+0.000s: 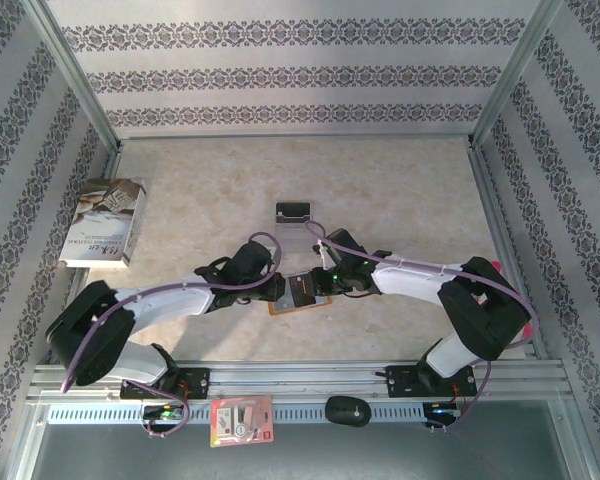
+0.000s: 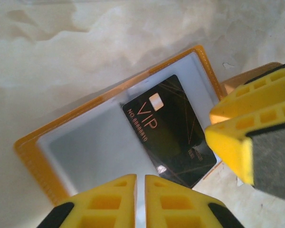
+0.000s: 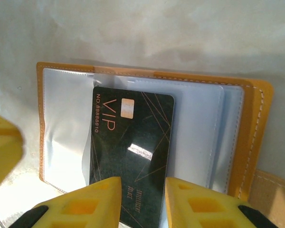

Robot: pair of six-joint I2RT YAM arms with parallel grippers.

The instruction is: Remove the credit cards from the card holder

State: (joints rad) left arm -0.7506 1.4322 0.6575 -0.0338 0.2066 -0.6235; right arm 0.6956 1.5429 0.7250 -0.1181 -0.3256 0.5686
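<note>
**Card in reach:** An orange-tan leather card holder [image 1: 283, 307] lies open and flat on the marbled bench [image 1: 400, 190], just ahead of the arm bases and squarely between both tools. On its grey-blue plastic pockets rests a black VIP card [image 3: 130, 152], lettering face up.

Seen from the right wrist, the card's long axis runs from 12 o'clock down to 6 o'clock, a touch skewed against the holder's stitched edge. Its 6 o'clock short end passes under the right tool [image 3: 141, 186]. That tool's yellow fingers stand apart, one to each side of the card's midline, with black plastic showing in the gap. They grip nothing that can be seen.

The left tool [image 2: 140, 180] sits on the opposite flank, at 9 o'clock of the holder in the overhead view. Its fingers are pressed almost together over the holder's edge, and whether they nip leather or pocket film cannot be told. Whether the card's 12 o'clock end is tucked into a pocket is equally unclear.

On this evidence the right tool is the nearer to the card and is lined up along its length. The extraction would seem to call for a pull toward 6 o'clock in the right wrist's view, along the long axis, with the left tool pinning the holder. A skewed pull risks dragging the light holder along.
</note>
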